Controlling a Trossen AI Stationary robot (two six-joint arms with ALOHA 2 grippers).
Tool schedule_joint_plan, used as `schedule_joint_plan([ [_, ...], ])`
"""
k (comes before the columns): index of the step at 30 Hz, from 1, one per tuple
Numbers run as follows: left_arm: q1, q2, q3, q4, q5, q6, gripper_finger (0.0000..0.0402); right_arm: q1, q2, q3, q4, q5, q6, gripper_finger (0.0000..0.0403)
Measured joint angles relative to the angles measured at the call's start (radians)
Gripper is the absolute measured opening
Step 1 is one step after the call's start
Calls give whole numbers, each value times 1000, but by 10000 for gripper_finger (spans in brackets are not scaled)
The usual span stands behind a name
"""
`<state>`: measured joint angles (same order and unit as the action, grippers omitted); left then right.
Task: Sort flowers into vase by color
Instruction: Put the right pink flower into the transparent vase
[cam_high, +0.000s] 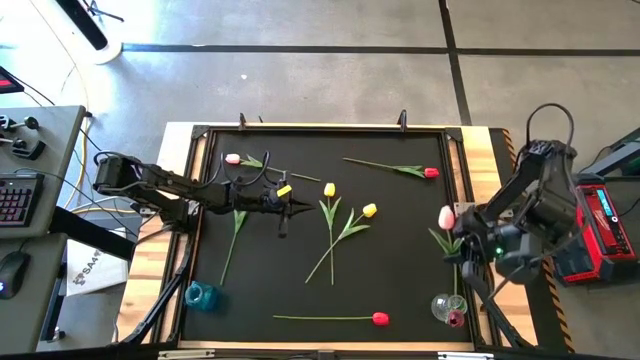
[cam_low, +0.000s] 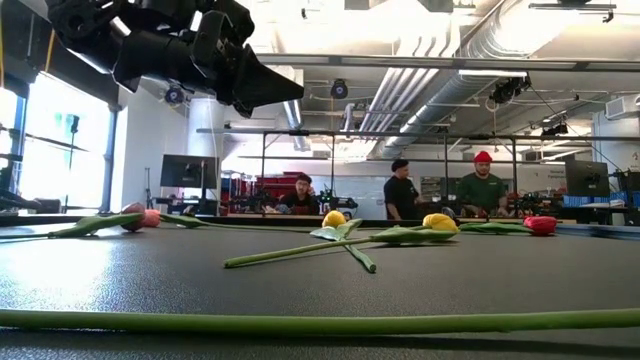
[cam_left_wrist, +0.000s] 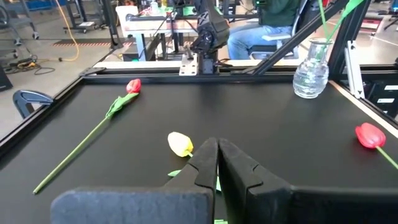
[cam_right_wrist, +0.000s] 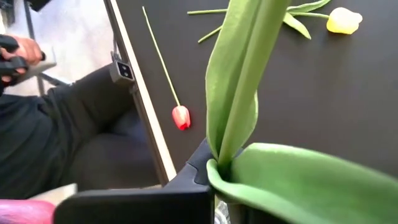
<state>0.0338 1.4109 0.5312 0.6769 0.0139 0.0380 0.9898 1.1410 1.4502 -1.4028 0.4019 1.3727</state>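
Note:
Several tulips lie flat on the black mat (cam_high: 400, 280): a pink one (cam_high: 232, 158), yellow ones (cam_high: 329, 189) (cam_high: 369, 210) (cam_high: 284, 190), red ones (cam_high: 431, 172) (cam_high: 380, 318). My left gripper (cam_high: 303, 207) is shut and empty. It hovers above the mat, high in the low view (cam_low: 290, 92), just short of a yellow bud (cam_left_wrist: 180, 144). My right gripper (cam_high: 458, 245), at the mat's right edge, is shut on a pink tulip (cam_high: 446, 216). A clear vase (cam_high: 447, 307) stands near it, with green stems (cam_left_wrist: 333, 25) rising from its mouth. My right gripper holds the pink tulip by its green stem where a leaf wraps it (cam_right_wrist: 231, 149), well below the bud (cam_right_wrist: 25, 211). The broad leaf (cam_right_wrist: 298, 180) hides the fingertips. The tulip is lifted off the mat, and its stem runs toward the clear vase.
A blue vase (cam_high: 200, 295) stands at the mat's near left corner. A raised black frame (cam_high: 320, 130) borders the mat. A seated person's hand (cam_right_wrist: 18, 56) shows beside the table's near edge. Other people sit beyond the far edge (cam_low: 483, 185).

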Motion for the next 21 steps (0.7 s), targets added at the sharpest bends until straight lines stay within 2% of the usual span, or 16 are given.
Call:
schedule_joint_plan([
  [8, 0, 0, 0, 0, 0, -26, 1, 38, 50, 0, -9, -19, 43, 15],
  [15, 0, 0, 0, 0, 0, -26, 1, 74, 57, 0, -1, -87, 165, 86],
  [21, 0, 0, 0, 0, 0, -26, 1, 95, 57, 0, 77, -122, 198, 146],
])
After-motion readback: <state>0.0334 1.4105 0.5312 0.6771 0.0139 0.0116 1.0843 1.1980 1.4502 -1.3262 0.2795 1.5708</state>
